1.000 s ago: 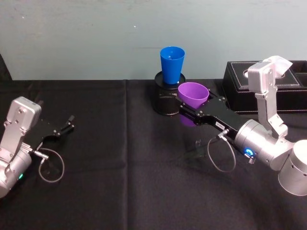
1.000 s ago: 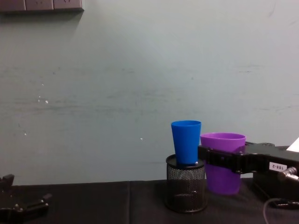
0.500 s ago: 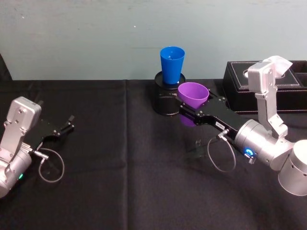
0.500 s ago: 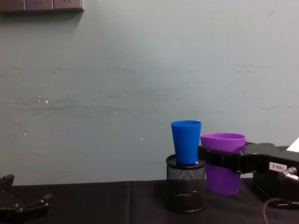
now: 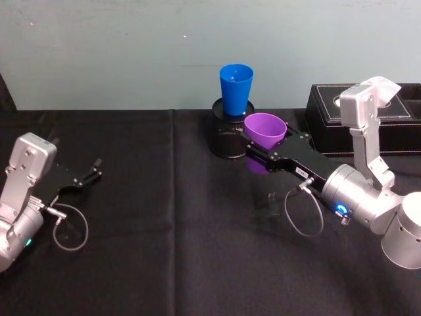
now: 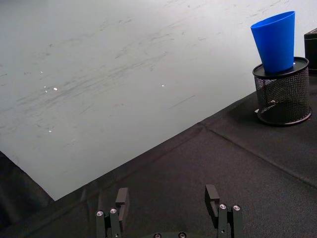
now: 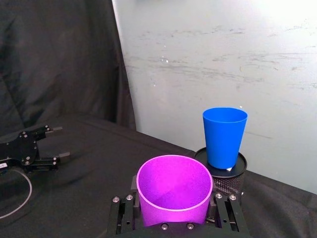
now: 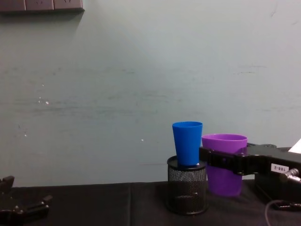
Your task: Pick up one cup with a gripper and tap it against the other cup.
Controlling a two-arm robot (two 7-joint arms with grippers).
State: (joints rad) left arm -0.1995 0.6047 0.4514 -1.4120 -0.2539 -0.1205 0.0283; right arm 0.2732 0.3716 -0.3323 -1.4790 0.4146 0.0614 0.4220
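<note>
The purple cup (image 5: 265, 130) hangs upright above the table with my right gripper (image 5: 268, 146) shut on its middle. In the right wrist view the purple cup (image 7: 173, 191) sits between the fingers (image 7: 124, 214). The blue cup (image 5: 236, 87) stands upright on top of a black mesh pen holder (image 5: 227, 138), just behind and left of the purple one. From the chest, the purple cup (image 8: 225, 184) is beside the blue cup (image 8: 187, 142), a narrow gap between their rims. My left gripper (image 5: 92, 172) rests open at the table's left, holding nothing.
A black box (image 5: 329, 122) stands at the back right, close to the right arm. The table is covered in black cloth (image 5: 171, 237), and a pale wall rises right behind the pen holder (image 8: 186, 190). Cables loop beside both wrists.
</note>
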